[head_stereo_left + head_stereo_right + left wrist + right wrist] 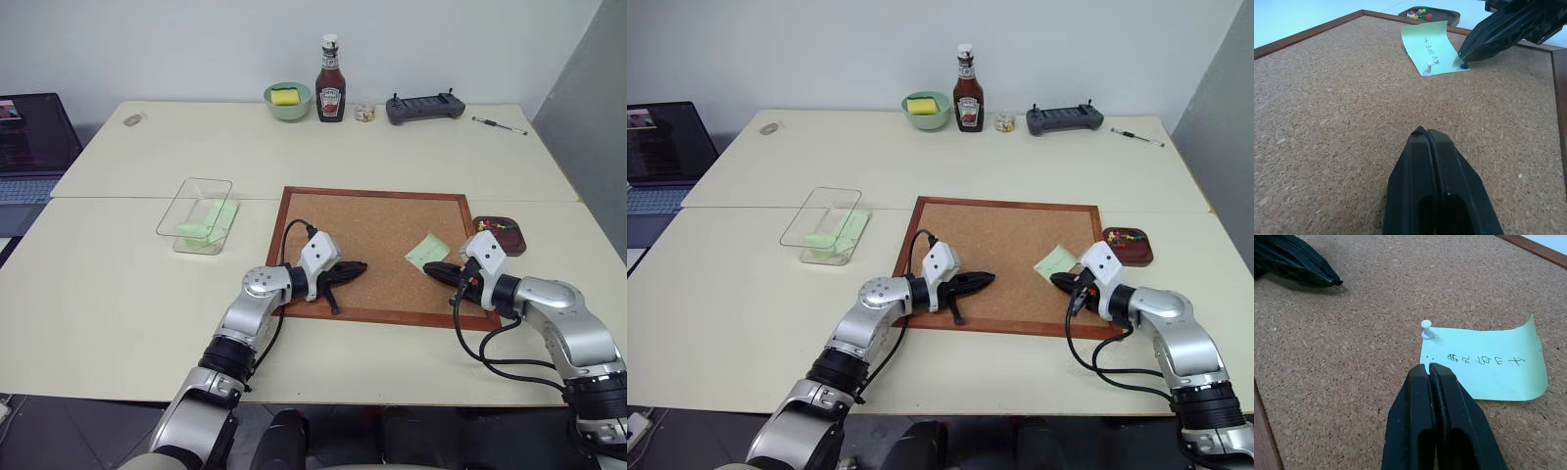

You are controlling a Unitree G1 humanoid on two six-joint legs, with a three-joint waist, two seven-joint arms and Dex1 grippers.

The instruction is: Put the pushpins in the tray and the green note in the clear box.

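The green note [427,251] lies on the corkboard [372,235], near its right side. A white pushpin [1425,329] stands in one corner of the note. At another corner, a blue pushpin [1464,65] sits between the shut tips of my right gripper [429,267]. My left gripper [361,266] rests shut and empty on the cork to the left. The reddish-brown tray [511,247], just right of the board, holds several coloured pushpins [1419,12]. The clear box [186,186] stands left of the board with pale green slips inside.
Along the table's far edge stand a pale green bowl [287,99] with a yellow sponge, a ketchup bottle [330,80], a small jar [364,113], a grey controller [423,107] and a pen [500,124]. A laptop [29,137] sits at far left.
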